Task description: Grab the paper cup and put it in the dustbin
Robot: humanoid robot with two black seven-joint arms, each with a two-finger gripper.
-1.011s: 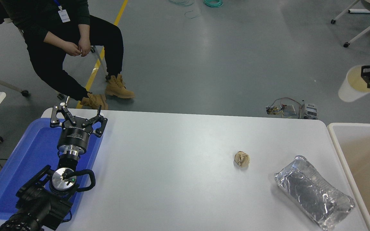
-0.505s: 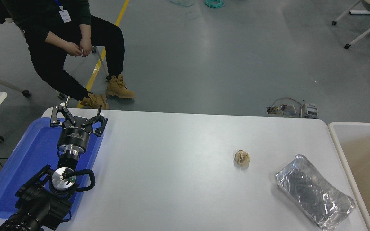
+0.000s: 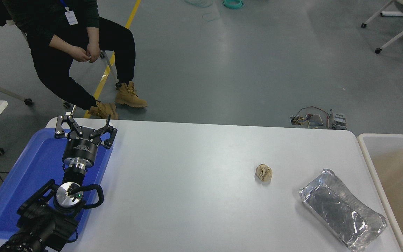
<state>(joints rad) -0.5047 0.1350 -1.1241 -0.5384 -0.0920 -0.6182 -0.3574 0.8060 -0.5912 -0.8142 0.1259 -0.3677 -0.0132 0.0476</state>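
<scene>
The paper cup is out of view; only a faint pale sliver shows at the right edge above the dustbin, and I cannot tell what it is. The dustbin (image 3: 390,137), with a thick off-white rim and beige inner walls, stands against the table's right end and is cut off by the picture's edge. My right arm and gripper do not show. My left gripper (image 3: 85,125) is parked at the lower left over the blue tray, open with nothing between its fingers.
A crumpled brown paper ball (image 3: 263,173) lies right of the table's middle. A silver foil tray (image 3: 341,209) lies near the front right corner. The blue tray (image 3: 23,178) lies at the left end. A person (image 3: 72,45) sits beyond the far left corner.
My right gripper, holding the paper cup high at the right edge, has moved right and out of the picture with the cup. The left arm has not moved.
</scene>
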